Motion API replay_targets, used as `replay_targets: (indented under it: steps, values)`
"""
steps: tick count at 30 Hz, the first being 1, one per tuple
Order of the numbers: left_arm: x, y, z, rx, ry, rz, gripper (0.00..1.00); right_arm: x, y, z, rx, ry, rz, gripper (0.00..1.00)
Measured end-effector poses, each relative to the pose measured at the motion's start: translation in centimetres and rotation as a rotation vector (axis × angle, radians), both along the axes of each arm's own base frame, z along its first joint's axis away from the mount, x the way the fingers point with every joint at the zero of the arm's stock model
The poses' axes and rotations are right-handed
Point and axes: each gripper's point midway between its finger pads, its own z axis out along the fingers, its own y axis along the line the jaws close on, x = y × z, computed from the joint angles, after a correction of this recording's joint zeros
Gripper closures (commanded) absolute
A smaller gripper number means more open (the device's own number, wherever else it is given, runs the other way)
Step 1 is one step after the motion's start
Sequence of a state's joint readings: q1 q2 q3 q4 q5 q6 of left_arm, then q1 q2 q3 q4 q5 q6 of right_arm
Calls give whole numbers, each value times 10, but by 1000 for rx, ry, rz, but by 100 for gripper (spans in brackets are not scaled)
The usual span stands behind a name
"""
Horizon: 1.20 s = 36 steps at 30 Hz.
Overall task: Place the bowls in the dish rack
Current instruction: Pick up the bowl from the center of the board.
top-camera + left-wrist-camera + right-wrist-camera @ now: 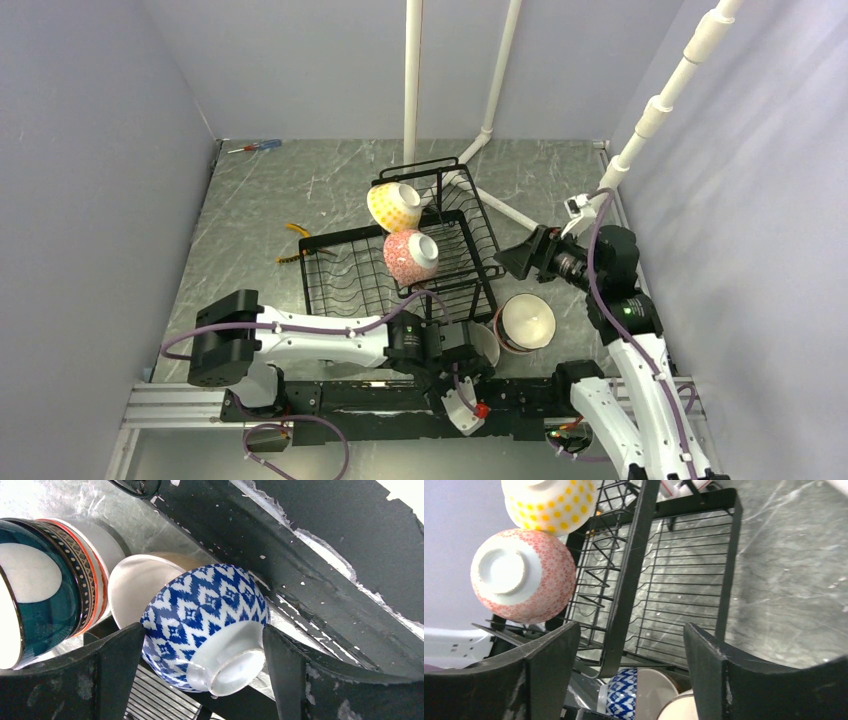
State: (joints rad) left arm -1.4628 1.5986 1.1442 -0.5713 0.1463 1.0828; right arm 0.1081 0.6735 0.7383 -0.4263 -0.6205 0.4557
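Two in the wire rack (pixel 340 275): dotted yellow bowl (pixel 394 206), pink bowl (pixel 410 256), both glossy. My left fingers (pixel 115 680) gape around a zigzag blue bowl (pixel 205 625); right fingers (pixel 549 670) wide, empty.

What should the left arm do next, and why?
Probably close the left fingers on the blue-white zigzag bowl: it lies tilted between them, foot towards the camera, and they stand wide open. The yellow dotted bowl and the pink bowl already sit in the dish rack; this one lies outside it.
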Motion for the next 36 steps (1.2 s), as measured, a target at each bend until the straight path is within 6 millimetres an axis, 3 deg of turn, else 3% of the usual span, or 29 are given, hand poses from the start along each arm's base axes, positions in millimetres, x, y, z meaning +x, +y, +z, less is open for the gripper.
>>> replay_targets:
  steps: [5, 10, 13, 16, 24, 36]
  values:
    - [4, -4, -1, -15, -20, -1, 7, -3, -16, 13, -41, -52, -99, 5]
    - [5, -4, -2, -86, -2, 40, 6, -17, -30, 38, -50, -146, -186, 4]
    - [7, 3, 0, -146, 28, 102, 6, -26, -32, 41, -40, -151, -199, 5]
    - [9, 7, 8, -217, 71, 175, 6, -35, -30, 32, -18, -106, -190, 8]
    - [6, 17, 43, -449, 209, 350, 6, -71, -9, -14, 75, 73, -73, 18]
    - [5, 47, 79, -679, 413, 556, 10, -104, 13, -51, 140, 257, 105, 33]
